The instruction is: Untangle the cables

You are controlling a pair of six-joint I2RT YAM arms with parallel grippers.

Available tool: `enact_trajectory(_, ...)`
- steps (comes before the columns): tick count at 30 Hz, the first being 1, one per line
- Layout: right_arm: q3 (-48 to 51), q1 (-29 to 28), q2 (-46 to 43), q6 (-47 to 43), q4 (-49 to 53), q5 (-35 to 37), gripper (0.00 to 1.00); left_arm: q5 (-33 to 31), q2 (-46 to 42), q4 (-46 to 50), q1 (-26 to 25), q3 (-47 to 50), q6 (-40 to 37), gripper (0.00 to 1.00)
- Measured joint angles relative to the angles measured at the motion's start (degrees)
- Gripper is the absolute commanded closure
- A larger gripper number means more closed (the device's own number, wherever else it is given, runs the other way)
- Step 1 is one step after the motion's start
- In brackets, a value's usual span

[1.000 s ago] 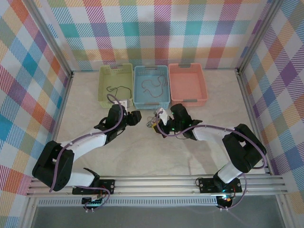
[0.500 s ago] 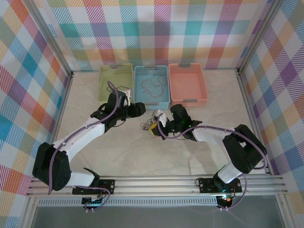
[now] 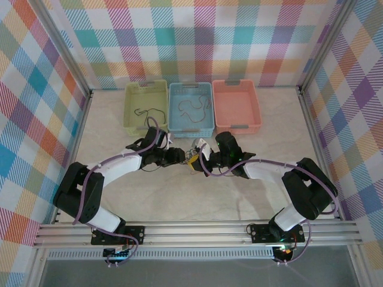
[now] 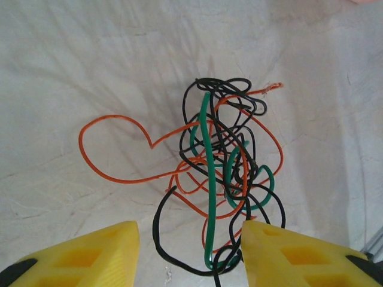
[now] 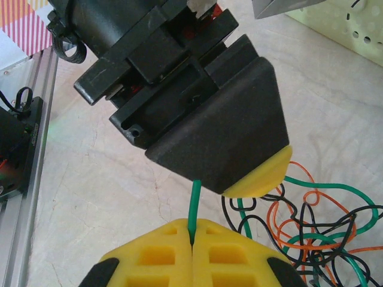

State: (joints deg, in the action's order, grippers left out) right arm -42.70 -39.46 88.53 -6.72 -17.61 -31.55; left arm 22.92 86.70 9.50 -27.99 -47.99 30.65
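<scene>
A tangle of thin black, orange and green cables [image 4: 224,173] lies on the table between the two grippers [image 3: 192,159]. My left gripper [image 4: 188,257] is open, its yellow fingers [image 4: 90,257] on either side of the tangle's near end. A green loop and a black loop lie in the gap, nearer the right-hand finger. My right gripper [image 5: 191,230] is shut on the end of a green cable [image 5: 194,203]. The left gripper's black finger [image 5: 221,125] hangs just beyond it. In the top view the left gripper [image 3: 177,156] and right gripper [image 3: 200,153] almost meet.
Three baskets stand in a row at the back: a green basket [image 3: 131,101] with a black cable [image 3: 149,112], a blue basket [image 3: 175,104] with a red-orange cable [image 3: 194,109], and a pink basket [image 3: 236,89]. Metal rails border the table.
My left gripper swung away from the baskets and down onto the tangle, and its jaws have narrowed a little. The right gripper has kept its grip and place.
</scene>
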Motion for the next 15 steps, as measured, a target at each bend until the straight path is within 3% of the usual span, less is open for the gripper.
enact_trajectory(4, 0.0, 0.0, 0.0, 0.0, 0.0, 0.0, 1.00, 1.4, -0.5, -2.1, 0.0, 1.0, 0.6, 0.44)
enact_trajectory(9, 0.0, 0.0, 0.0, -0.1, 0.0, 0.0, 1.00, 2.7, -0.7, -3.6, -0.1, 1.7, 1.5, 0.50)
enact_trajectory(11, 0.0, 0.0, 0.0, -0.2, 0.0, 0.2, 1.00, 3.0, -0.7, -3.8, -0.2, 1.7, 1.7, 0.56)
enact_trajectory(15, 0.0, 0.0, 0.0, -0.2, 0.0, 0.5, 1.00, 3.3, -0.7, -3.9, -0.4, 1.7, 1.9, 0.78)
